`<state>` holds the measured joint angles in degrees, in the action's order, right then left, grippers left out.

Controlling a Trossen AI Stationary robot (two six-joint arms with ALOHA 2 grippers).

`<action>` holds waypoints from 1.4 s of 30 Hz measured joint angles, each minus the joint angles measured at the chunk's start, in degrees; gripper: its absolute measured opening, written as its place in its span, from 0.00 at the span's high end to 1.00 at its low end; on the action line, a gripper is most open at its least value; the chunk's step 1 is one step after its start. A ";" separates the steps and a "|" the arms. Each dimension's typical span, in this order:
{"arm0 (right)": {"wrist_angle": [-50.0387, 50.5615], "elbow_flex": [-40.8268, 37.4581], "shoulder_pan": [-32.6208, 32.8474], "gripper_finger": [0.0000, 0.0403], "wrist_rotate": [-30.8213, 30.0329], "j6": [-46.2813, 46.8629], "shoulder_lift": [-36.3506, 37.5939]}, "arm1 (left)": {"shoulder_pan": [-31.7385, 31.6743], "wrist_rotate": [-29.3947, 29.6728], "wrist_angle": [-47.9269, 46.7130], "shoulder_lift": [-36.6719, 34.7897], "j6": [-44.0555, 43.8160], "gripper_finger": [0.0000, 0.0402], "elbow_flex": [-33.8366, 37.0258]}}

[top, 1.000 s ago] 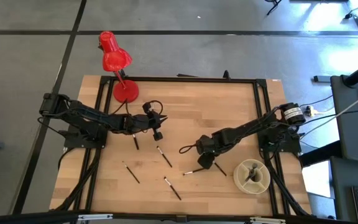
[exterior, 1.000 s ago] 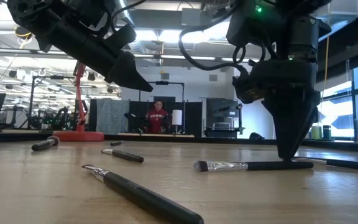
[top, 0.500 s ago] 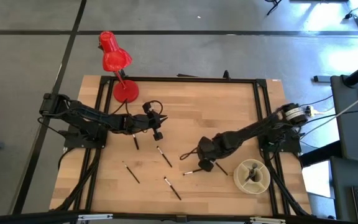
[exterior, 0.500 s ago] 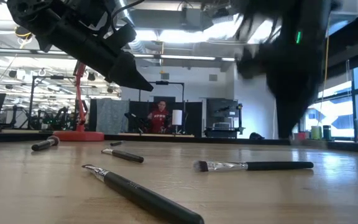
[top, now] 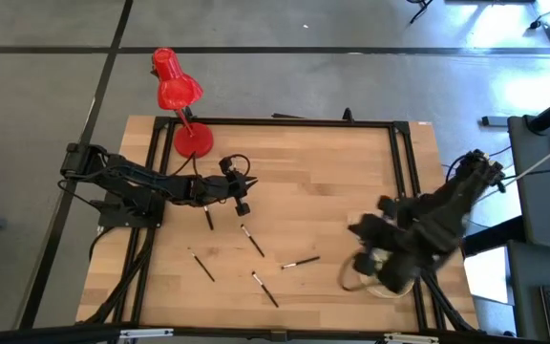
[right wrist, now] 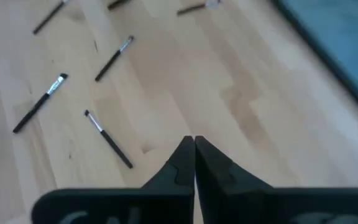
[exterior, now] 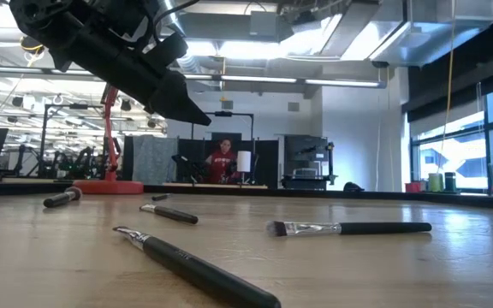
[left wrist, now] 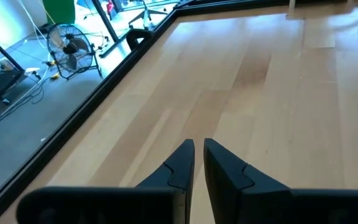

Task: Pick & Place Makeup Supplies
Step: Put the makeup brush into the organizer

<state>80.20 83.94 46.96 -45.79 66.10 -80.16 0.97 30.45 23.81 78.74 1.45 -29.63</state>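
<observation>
Right hand [right wrist: 190,140], clenched shut, is swinging off the counter's brushes [top: 300,261] to the cup [top: 394,285], probably delivering one.

Six makeup brushes [top: 251,240] lie loose on the table [top: 351,162], spread from 9 to 6 o'clock of its middle; one red desk lamp [top: 178,91] at 11 o'clock; one round holder [top: 387,287] at 4 o'clock; two robot arms [top: 141,182]
</observation>
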 joint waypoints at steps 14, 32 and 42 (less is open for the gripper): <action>7.14 -7.32 22.40 1.00 -7.28 17.98 -0.81 | 0.00 -0.03 -0.02 0.00 -0.70 0.92 0.00; 0.64 -14.15 22.91 0.85 -3.86 21.36 -0.89 | 0.09 -0.08 -0.20 0.00 -2.12 0.92 0.00; 2.05 -10.34 8.78 0.82 1.03 20.20 -0.96 | 0.11 -0.10 -0.46 0.00 -3.03 0.92 0.00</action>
<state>82.26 73.59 55.74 -44.77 86.31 -81.12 1.08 30.35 23.35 78.74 -1.58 -29.63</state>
